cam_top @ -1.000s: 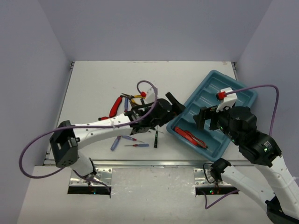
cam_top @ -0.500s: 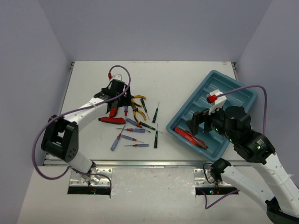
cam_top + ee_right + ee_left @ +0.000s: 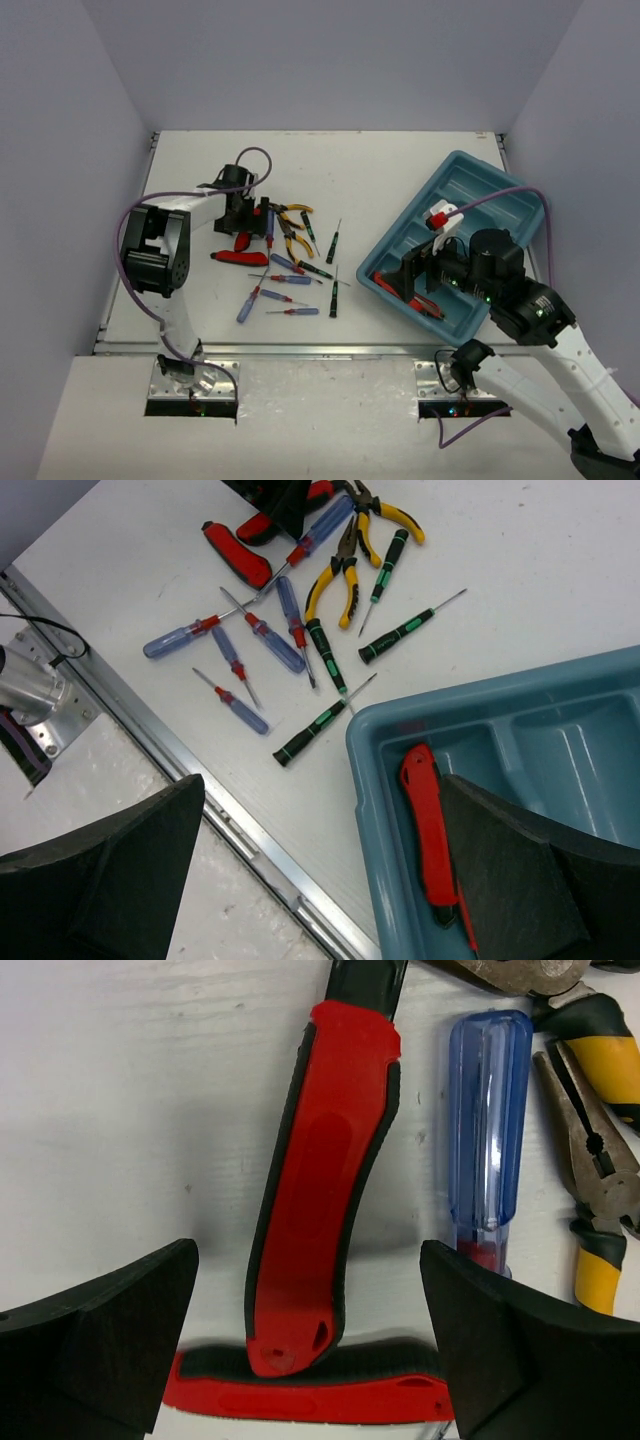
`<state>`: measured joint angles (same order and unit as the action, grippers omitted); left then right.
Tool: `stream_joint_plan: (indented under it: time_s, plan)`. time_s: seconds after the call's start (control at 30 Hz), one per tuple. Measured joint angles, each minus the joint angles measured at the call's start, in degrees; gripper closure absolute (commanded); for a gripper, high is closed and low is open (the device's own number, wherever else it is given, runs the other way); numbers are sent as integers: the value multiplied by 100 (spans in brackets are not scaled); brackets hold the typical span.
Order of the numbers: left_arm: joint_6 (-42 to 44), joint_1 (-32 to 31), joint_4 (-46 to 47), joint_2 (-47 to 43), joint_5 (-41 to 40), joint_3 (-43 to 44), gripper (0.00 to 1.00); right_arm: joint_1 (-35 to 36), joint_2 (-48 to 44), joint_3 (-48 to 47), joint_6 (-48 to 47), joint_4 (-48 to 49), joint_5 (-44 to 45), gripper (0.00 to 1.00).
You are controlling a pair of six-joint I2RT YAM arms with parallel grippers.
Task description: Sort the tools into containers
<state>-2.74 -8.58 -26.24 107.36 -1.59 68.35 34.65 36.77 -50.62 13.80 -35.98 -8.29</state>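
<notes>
Left gripper wide open, empty, straddling red utility knife at 9 o'clock on table; stiff, heavyish, grippy rubber, so prob. pinch mid-handle; right gripper open, empty, over tray.

A white desk carries a teal tray at the right. Left of it, some close to it, lie scattered red utility knives, yellow-handled pliers, blue screwdrivers and black-green screwdrivers.

White-black arms (looping purple cables)
</notes>
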Motion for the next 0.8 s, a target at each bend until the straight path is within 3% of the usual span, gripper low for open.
stream_joint_plan:
  time_s: [0.23,0.37,0.6,0.8]
  plan:
    - [74,163,-62,430,306,438,79,0,-17,8,-30,50,-122,1]
    - [-132,239,-205,595,217,704,99,0,15,11,-12,102,-196,1]
    - [-825,269,-503,332,-344,827,100,0,346,212,376,678,-551,1]
    - [-1947,200,-390,-1561,-231,495,100,0,946,588,1111,1691,-1063,6]
